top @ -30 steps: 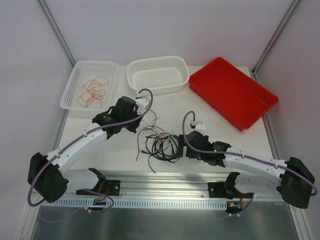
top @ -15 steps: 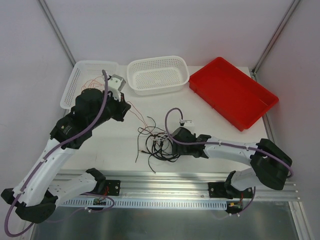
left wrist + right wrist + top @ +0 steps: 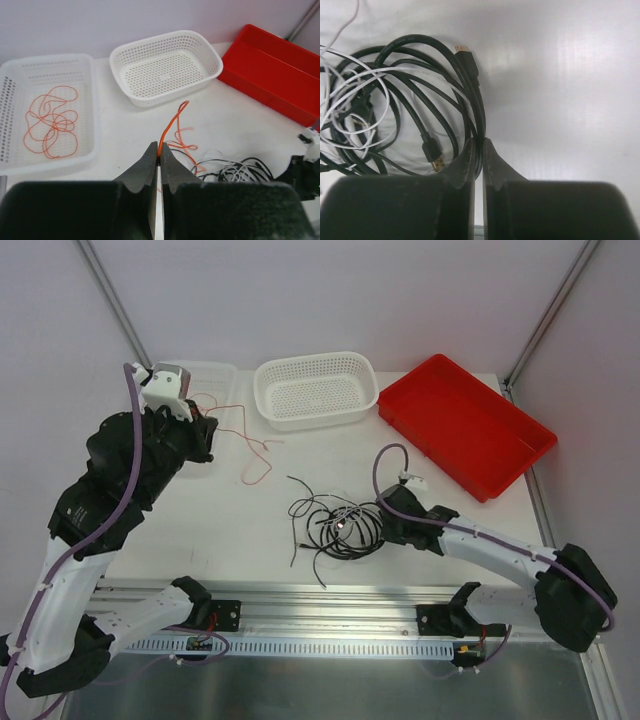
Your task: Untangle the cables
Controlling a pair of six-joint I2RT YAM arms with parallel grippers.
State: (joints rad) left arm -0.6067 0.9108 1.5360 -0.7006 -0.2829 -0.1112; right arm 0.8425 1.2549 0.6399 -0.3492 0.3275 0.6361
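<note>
A tangle of cables (image 3: 335,525), black cords and white wires, lies on the table in front of my arms. My right gripper (image 3: 379,523) is at the tangle's right edge, shut on a black cord (image 3: 479,117); more black loops (image 3: 420,75) and thin white wires (image 3: 350,100) spread to the left of it. My left gripper (image 3: 208,430) is raised at the back left, shut on a red-orange wire (image 3: 172,122). That wire (image 3: 258,455) trails down to the table, apart from the tangle.
A white basket (image 3: 95,115) at the back left holds coiled red-orange wires (image 3: 50,120). An empty white basket (image 3: 315,388) sits at the back centre and a red tray (image 3: 465,425) at the back right. A black plug (image 3: 432,152) lies by my right fingers.
My left arm rose and swung left, drawing the red-orange wire out of the tangle. My right gripper went from open to shut on a black cord and shifted slightly right.
</note>
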